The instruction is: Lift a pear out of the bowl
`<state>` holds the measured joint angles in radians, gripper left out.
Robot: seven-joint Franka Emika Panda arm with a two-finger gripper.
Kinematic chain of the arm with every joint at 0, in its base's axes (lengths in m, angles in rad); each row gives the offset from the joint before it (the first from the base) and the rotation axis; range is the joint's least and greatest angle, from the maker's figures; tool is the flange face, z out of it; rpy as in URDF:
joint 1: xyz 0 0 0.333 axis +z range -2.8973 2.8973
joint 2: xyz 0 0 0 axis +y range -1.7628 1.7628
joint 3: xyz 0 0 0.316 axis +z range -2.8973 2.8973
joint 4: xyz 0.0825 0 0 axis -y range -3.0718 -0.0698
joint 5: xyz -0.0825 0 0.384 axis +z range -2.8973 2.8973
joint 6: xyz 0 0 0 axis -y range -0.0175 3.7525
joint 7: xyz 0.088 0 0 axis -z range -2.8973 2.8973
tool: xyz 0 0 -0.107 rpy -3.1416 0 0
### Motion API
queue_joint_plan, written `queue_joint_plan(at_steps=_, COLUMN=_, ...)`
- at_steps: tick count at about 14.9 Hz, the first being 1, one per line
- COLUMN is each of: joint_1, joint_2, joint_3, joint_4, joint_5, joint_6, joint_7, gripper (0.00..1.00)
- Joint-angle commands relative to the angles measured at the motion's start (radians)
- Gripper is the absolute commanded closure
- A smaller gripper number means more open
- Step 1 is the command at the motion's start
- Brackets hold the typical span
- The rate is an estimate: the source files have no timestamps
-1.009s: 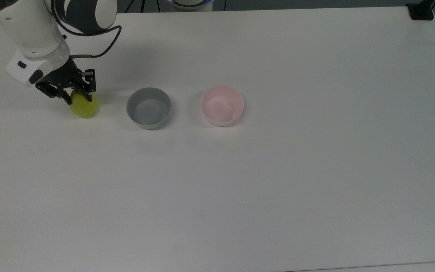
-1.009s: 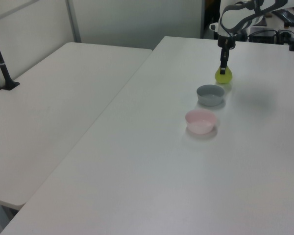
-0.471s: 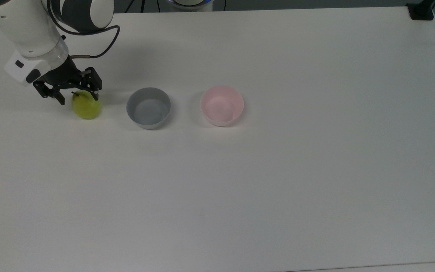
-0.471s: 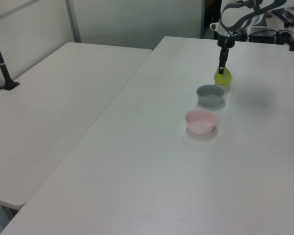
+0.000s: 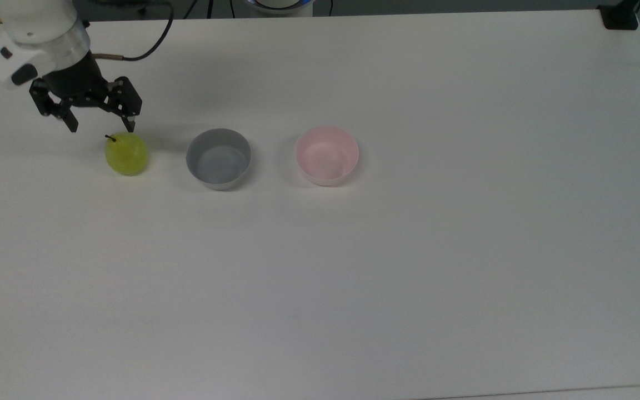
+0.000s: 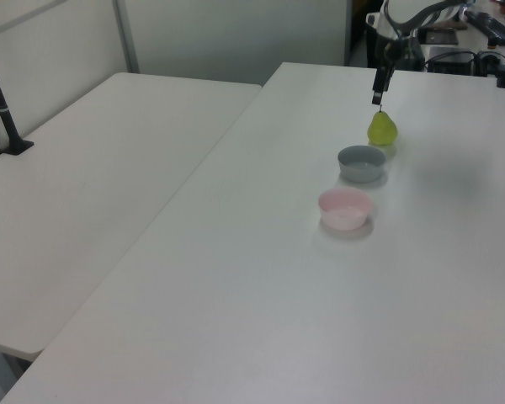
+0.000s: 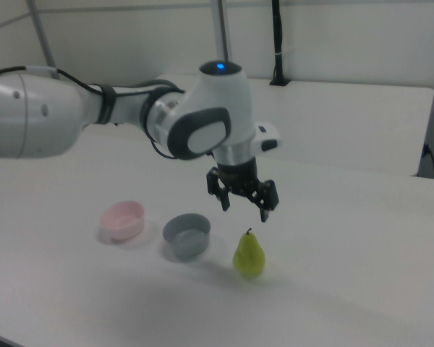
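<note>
In the top view the pear (image 5: 126, 154) stands on the counter (image 5: 353, 278) left of the grey bowl (image 5: 219, 159) and the pink bowl (image 5: 326, 155) (both empty), the spread-fingered tool (image 5: 101, 125) just above, holding nothing. The left view's near counter lies bare. In the right view the tool (image 7: 246, 207) hangs clear above the pear (image 7: 249, 254).

Pear (image 7: 249, 255) upright on table (image 7: 347, 253), end effector (image 7: 244, 207) spread above, empty

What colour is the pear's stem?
Dark, nearly black, on the yellow-green pear; the right view shows it best.
</note>
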<state>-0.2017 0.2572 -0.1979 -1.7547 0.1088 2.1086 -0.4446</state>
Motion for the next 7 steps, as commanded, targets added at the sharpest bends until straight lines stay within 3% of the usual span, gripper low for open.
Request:
queue_joint_plan(at_steps=1, joint_1=0.056, joint_2=-0.09, joint_3=-0.006, joint_4=0.023, joint_5=-0.101, joint_6=-0.117, joint_7=0.269, gripper=0.0)
queue_joint_plan(at_steps=7, joint_1=0.116, joint_2=-0.254, joint_3=-0.005, joint_4=0.072, joint_5=-0.101, joint_6=-0.392, joint_7=0.319, gripper=0.0)
